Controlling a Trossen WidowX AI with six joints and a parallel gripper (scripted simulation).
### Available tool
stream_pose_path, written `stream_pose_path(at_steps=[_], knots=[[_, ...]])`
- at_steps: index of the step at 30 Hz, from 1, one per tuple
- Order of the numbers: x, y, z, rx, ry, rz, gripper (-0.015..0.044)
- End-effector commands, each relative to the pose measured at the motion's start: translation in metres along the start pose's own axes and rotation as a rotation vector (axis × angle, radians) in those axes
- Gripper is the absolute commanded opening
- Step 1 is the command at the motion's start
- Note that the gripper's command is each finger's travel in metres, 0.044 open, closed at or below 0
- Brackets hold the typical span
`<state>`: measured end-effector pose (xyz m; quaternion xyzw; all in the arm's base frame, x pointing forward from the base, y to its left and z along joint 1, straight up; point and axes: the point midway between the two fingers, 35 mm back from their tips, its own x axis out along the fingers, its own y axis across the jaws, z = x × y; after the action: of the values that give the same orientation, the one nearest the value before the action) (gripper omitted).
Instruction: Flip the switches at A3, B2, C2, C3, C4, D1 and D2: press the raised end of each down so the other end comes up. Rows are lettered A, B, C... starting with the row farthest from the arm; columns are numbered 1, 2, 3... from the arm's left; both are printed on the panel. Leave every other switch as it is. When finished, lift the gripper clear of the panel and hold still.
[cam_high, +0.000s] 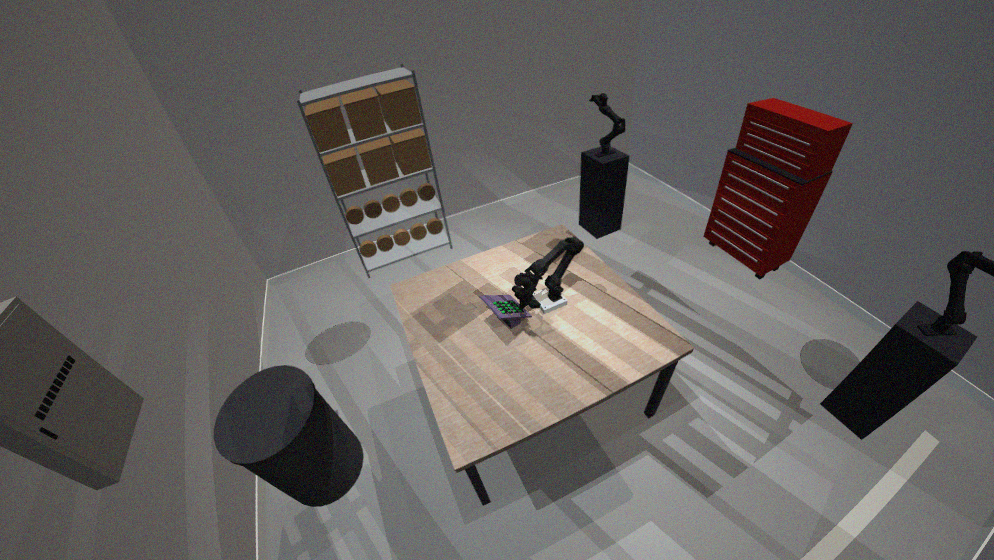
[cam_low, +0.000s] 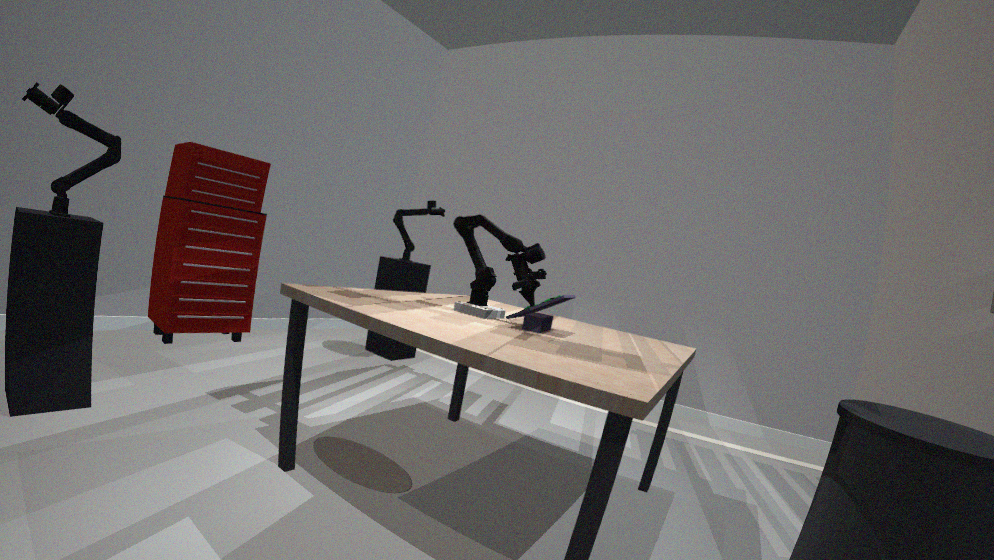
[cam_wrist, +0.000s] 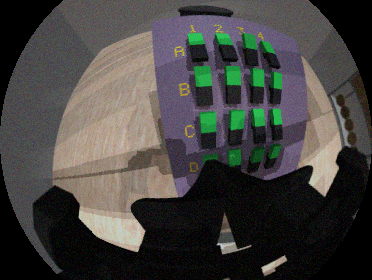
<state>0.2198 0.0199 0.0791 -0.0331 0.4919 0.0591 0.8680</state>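
Note:
A purple switch panel (cam_high: 489, 300) (cam_low: 556, 300) (cam_wrist: 170, 107) stands tilted on a small block on the wooden table (cam_high: 521, 396) (cam_low: 591, 361) (cam_wrist: 113, 120). It holds a four-by-four grid of green-and-black rocker switches, with rows lettered A to D and columns numbered. My gripper (cam_high: 523, 292) (cam_low: 530, 294) (cam_wrist: 210, 164) is shut and empty. It hangs just over the panel's near edge at row D. In the wrist view its fingers cover the lower part of D1 (cam_wrist: 211, 157) and D2 (cam_wrist: 234, 156). Rows A, B and C show in full. I cannot tell whether the fingertips touch a switch.
The arm's white base plate (cam_high: 554, 304) (cam_low: 479, 309) lies just to the right of the panel in the top view. Around the table stand a shelf of boxes (cam_high: 375, 166), a red tool chest (cam_high: 775, 184) (cam_low: 208, 240), a black barrel (cam_high: 285, 434) (cam_low: 904, 480) and pedestals with other arms (cam_high: 603, 191) (cam_low: 48, 306).

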Motion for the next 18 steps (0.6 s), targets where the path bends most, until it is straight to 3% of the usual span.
stream_pose_path(at_steps=[1,18], knots=[[0.0007,-0.0006,0.0001,0.003,0.0,-0.004,0.0],[0.003,-0.0006,0.0001,0.003,0.0,-0.004,0.0]])
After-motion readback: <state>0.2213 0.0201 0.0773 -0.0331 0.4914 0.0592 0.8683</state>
